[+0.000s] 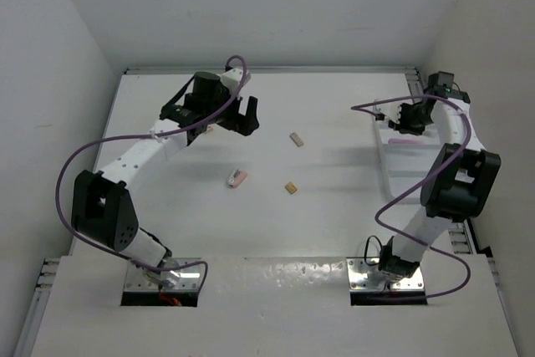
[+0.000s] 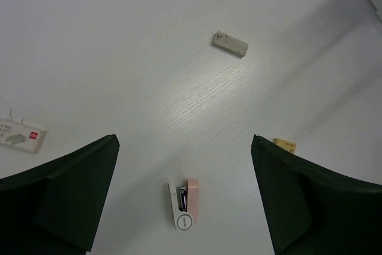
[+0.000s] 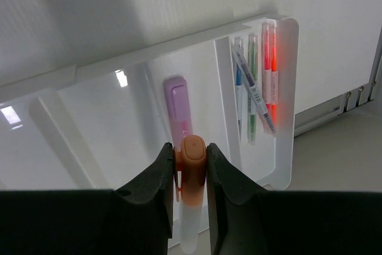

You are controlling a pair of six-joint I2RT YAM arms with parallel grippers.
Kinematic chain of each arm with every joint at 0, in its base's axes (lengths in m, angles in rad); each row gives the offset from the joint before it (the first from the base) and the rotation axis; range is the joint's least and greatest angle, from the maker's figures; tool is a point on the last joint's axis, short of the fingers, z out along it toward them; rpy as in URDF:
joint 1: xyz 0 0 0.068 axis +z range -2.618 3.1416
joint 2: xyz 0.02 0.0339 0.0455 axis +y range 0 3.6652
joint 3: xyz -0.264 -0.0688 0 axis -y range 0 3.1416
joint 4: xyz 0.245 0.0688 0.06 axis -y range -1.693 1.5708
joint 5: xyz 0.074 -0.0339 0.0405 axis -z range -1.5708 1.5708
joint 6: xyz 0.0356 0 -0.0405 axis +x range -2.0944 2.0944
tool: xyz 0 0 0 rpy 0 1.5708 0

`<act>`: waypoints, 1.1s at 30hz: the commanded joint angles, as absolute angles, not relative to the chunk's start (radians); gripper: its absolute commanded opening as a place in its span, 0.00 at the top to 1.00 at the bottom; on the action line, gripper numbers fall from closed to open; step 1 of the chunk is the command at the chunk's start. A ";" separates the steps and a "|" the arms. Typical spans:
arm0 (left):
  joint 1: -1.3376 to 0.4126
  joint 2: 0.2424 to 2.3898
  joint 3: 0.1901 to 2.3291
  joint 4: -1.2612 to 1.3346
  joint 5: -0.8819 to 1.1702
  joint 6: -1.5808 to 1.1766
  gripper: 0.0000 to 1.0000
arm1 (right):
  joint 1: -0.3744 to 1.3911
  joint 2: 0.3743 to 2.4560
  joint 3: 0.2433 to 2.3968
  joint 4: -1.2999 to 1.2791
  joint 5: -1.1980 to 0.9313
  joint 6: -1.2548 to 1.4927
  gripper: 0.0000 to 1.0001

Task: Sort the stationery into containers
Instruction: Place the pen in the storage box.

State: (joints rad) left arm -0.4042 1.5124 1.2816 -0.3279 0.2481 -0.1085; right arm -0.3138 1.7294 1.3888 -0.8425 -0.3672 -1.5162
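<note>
Pen: orange-capped pen (image 3: 191, 207) pinched in right tool (image 3: 190, 147), lower centre, over white tray (image 3: 286, 117).
Tray: right side of top view, thin pens (image 3: 256, 88) in end compartment.
Other arm: left tool (image 2: 184, 147) wide open, empty, above pink-white block (image 2: 185, 204) on counter (image 2: 119, 58).

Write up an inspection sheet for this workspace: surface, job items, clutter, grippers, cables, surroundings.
Surface: white table, smooth, no spills seen.
Job's things: white tray holds thin pens in its end compartment and a purple highlighter in the adjacent one. A grey block, tan block, pink-and-white item and labelled white packet lie loose on the table.
Clutter: nothing seen.
Grippers: left gripper open above the table, holding nothing. Right gripper shut on an orange-capped marker over the tray.
Cables: purple cables loop along both arms, clear of the loose items.
Surroundings: white walls; metal rail beside the tray.
</note>
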 commanded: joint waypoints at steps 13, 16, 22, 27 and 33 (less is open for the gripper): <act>-0.344 1.575 1.310 -0.311 0.344 -0.100 0.00 | -0.249 2.025 1.709 -0.867 -0.158 -1.536 1.00; -0.333 1.583 1.313 -0.314 0.351 -0.100 0.00 | -0.236 2.055 1.727 -0.906 -0.135 -1.528 1.00; -0.319 1.601 1.319 -0.327 0.363 -0.103 0.00 | -0.218 2.060 1.695 -0.910 -0.126 -1.513 1.00; -0.311 1.611 1.327 -0.330 0.376 -0.110 0.00 | -0.213 2.062 1.658 -0.911 -0.106 -1.514 0.91; -0.310 1.603 1.318 -0.327 0.385 -0.098 0.00 | -0.215 2.083 1.672 -0.928 -0.078 -1.500 0.80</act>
